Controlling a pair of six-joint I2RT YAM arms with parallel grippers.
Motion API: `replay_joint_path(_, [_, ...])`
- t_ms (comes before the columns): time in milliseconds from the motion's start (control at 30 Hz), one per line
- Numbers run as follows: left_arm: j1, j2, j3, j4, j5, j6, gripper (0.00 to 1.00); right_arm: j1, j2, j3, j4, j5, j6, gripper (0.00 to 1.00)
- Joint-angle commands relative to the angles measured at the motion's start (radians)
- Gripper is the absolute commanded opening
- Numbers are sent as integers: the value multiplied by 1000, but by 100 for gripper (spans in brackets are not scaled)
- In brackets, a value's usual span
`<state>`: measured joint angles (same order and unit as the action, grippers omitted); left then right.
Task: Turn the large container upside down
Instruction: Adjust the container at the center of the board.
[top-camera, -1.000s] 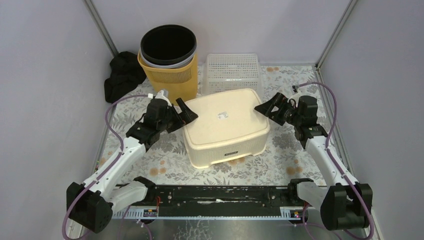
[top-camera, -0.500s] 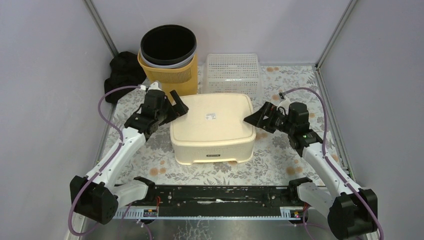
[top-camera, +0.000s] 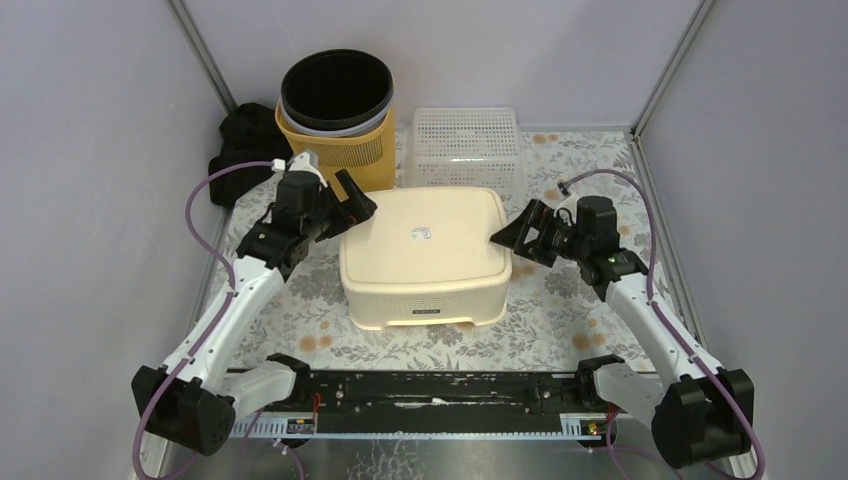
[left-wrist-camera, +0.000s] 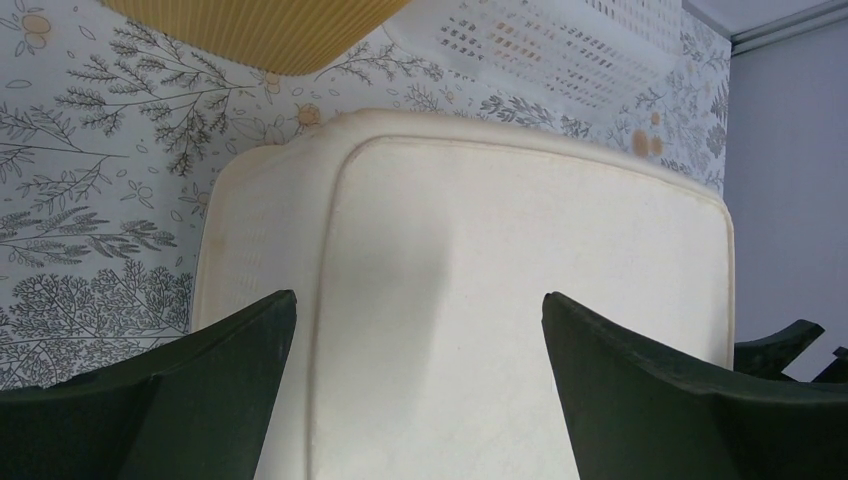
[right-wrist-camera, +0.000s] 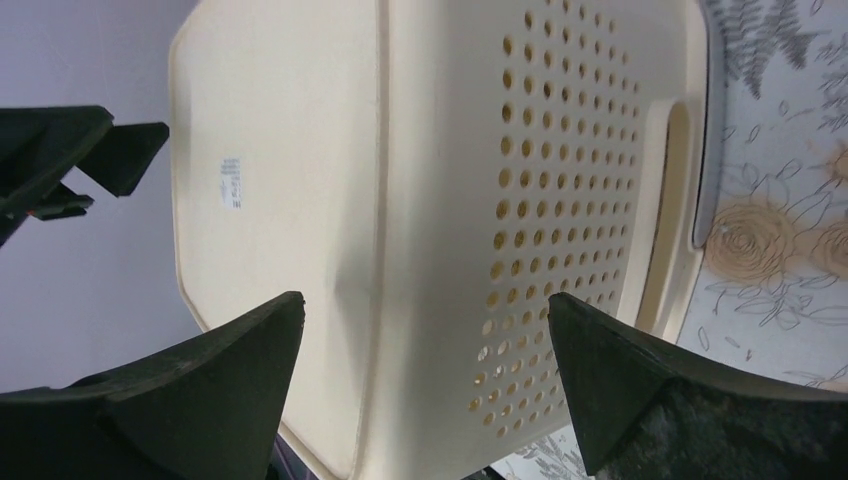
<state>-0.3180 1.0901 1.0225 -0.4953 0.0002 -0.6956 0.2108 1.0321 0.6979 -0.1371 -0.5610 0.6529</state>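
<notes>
The large cream container (top-camera: 425, 250) rests bottom-up on the flowered table, its flat base with a small label facing up and its rim down. My left gripper (top-camera: 354, 203) is open and empty at the container's far left corner, just above its edge. In the left wrist view the container's base (left-wrist-camera: 520, 260) fills the space beyond the left gripper (left-wrist-camera: 420, 300). My right gripper (top-camera: 512, 236) is open and empty beside the container's right side. The right wrist view shows the container's perforated side wall (right-wrist-camera: 560, 200) beyond the right gripper (right-wrist-camera: 425, 300).
A yellow ribbed basket holding a black bin (top-camera: 338, 110) stands at the back left. A white perforated basket (top-camera: 465, 145) stands behind the container. A black cloth (top-camera: 240, 150) lies in the far left corner. Grey walls close in both sides.
The container has swung from skewed to square, shifted left and settled flat. Both open grippers have come off it; the left one has drawn back and up a little.
</notes>
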Motion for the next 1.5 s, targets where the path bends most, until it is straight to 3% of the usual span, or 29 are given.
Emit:
replay_joint_path(0, [36, 26, 52, 1, 52, 25, 100, -44, 33, 106, 18, 13, -9, 99])
replay_joint_path(433, [134, 43, 56, 11, 213, 22, 100, -114, 189, 217, 112, -131, 43, 99])
replay_joint_path(867, [200, 79, -33, 167, 350, -24, 100, -149, 359, 249, 334, -269, 167, 99])
replay_joint_path(1300, [221, 87, -66, 241, 412, -61, 100, -150, 382, 223, 380, -323, 188, 99])
replay_joint_path(1467, [219, 101, -95, 333, 499, -108, 100, -147, 408, 225, 427, -388, 235, 99])
